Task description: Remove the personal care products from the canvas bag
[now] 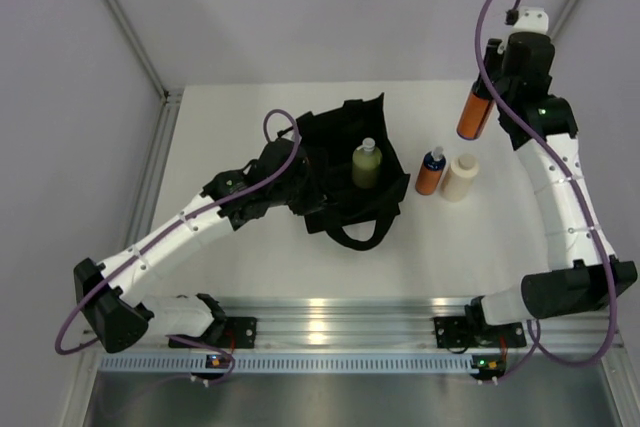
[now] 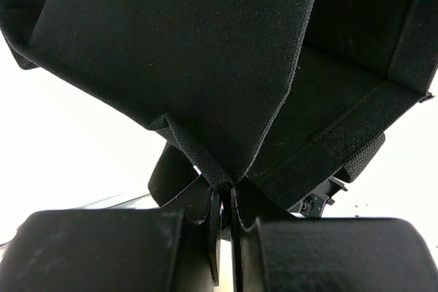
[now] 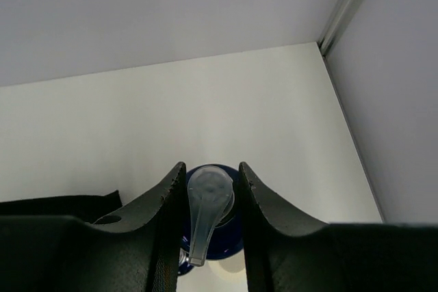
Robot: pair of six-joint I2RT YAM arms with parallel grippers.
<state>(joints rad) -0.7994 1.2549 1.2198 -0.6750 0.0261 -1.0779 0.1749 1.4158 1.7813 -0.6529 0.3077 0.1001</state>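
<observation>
The black canvas bag (image 1: 335, 172) lies open at the table's middle; it fills the left wrist view (image 2: 205, 66). A pale yellow-green bottle (image 1: 366, 165) with a white cap stands inside it. My left gripper (image 1: 296, 169) is shut on the bag's left edge (image 2: 222, 181). My right gripper (image 1: 492, 87) is shut on the dark blue cap (image 3: 212, 220) of an orange bottle (image 1: 474, 112) and holds it in the air at the right. A second orange bottle (image 1: 431, 171) and a cream-white cylinder (image 1: 460, 177) stand on the table right of the bag.
The white table (image 1: 250, 267) is walled at the back and sides. An aluminium rail (image 1: 330, 327) runs along the near edge. The bag's loop handle (image 1: 358, 232) lies toward the near side.
</observation>
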